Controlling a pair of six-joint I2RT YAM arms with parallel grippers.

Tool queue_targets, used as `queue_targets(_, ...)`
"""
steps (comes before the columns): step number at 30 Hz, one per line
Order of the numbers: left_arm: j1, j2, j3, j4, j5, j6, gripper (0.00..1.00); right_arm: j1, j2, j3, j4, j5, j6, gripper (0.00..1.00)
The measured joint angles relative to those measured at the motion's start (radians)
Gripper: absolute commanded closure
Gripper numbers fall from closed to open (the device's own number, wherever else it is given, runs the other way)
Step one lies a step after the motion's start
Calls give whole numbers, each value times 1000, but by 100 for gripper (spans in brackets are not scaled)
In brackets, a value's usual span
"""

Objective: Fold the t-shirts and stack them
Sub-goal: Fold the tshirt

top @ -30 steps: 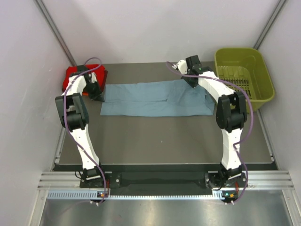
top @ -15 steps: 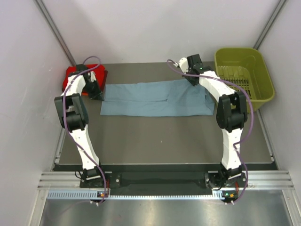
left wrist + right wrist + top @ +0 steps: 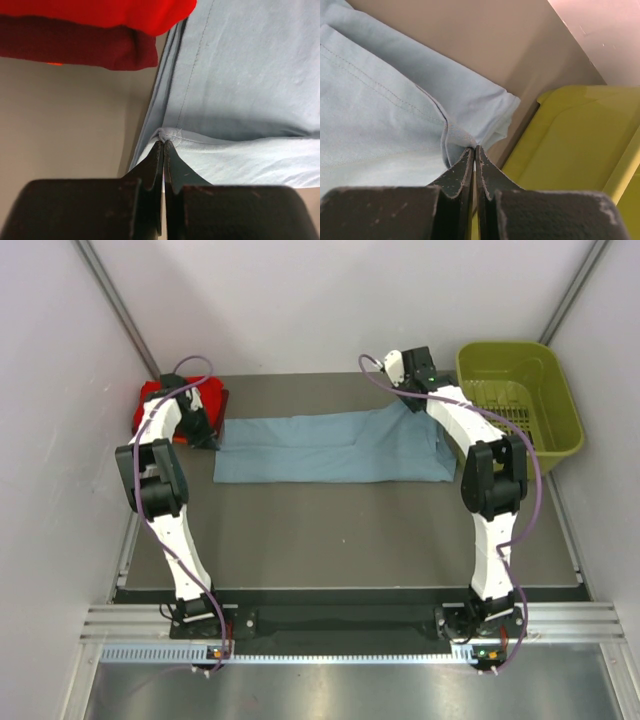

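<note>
A grey-blue t-shirt (image 3: 330, 448) lies as a long band across the far part of the table. My left gripper (image 3: 211, 440) is shut on the middle of its left edge, pinching a fold of cloth (image 3: 170, 134). My right gripper (image 3: 412, 403) is shut on its far right corner, with cloth (image 3: 460, 136) between the tips. A stack of folded shirts (image 3: 160, 400), bright red (image 3: 100, 12) over dark red (image 3: 75, 50), sits at the far left beside the left gripper.
An olive-green plastic basket (image 3: 520, 400) stands at the far right, close to the right gripper; its wall fills the right of the right wrist view (image 3: 580, 145). White walls enclose the table at the back and sides.
The right gripper has moved away from me and up, drawing the shirt's far right corner with it. The left gripper has shifted a little farther back with its fold.
</note>
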Motion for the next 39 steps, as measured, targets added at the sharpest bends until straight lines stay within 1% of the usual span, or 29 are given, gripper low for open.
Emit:
queue_targets(2, 0, 0, 0, 2, -6, -3, 98, 0, 1, 1, 0, 3, 0, 100)
queue_targets(3, -1, 0, 0, 2, -10, -5, 93, 0, 3, 4, -1, 5, 0, 99)
queue_targets(4, -1, 0, 0, 2, -14, -5, 86, 0, 7, 6, 1, 8, 0, 95)
queue_targets(5, -1, 0, 0, 2, -18, -5, 66, 0, 11, 7, 3, 13, 0, 79)
queue_targets(7, -1, 0, 0, 4, -27, -3, 44, 1, 19, 6, 6, 32, 6, 64)
queue_targets(8, -1, 0, 0, 5, -32, -3, 37, 1, 22, 6, 7, 39, 8, 53)
queue_targets(9, -1, 0, 0, 5, -36, -6, 29, 1, 23, 5, 8, 48, 13, 51)
queue_targets(10, -1, 0, 0, 5, -39, -7, 27, 1, 23, 3, 7, 56, 13, 48)
queue_targets(11, -1, -1, 0, 5, -42, -6, 26, 1, 22, 0, 12, 64, 17, 41)
queue_targets(12, -1, -3, 0, 5, -42, -8, 23, 1, 17, -9, 21, 70, 23, 38)
queue_targets(13, -1, -7, 0, 5, -42, -8, 23, 1, 8, -23, 24, 74, 27, 35)
queue_targets(15, -1, -26, -13, 7, -40, -8, 22, 1, -16, -47, 14, 76, 48, 25)
queue_targets(17, -1, -55, -32, 4, -33, -8, 23, 1, -46, -59, -1, 71, 81, 10)
queue_targets(20, 0, -94, -70, 5, -24, -8, 25, 1, -118, -76, -54, 4, 164, 3)
queue_targets(23, 1, -99, -99, 5, -20, -10, 28, -2, -176, -74, -129, -117, 270, 2)
queue_targets(25, 1, -98, -125, 1, -21, -11, 29, -8, -196, -84, -169, -240, 359, 2)
queue_targets(28, 1, -98, -157, 0, -34, -13, 31, -21, -202, -163, -192, -397, 443, 3)
queue_targets(30, 1, -98, -184, 0, -50, -13, 32, -33, -176, -211, -224, -478, 481, 3)
queue_targets(35, 1, -98, -252, -1, -75, -13, 35, -45, -69, -238, -255, -570, 525, 3)
queue_targets(39, 1, -98, -260, -5, -99, -10, 48, -58, 2, -214, -264, -586, 543, 3)
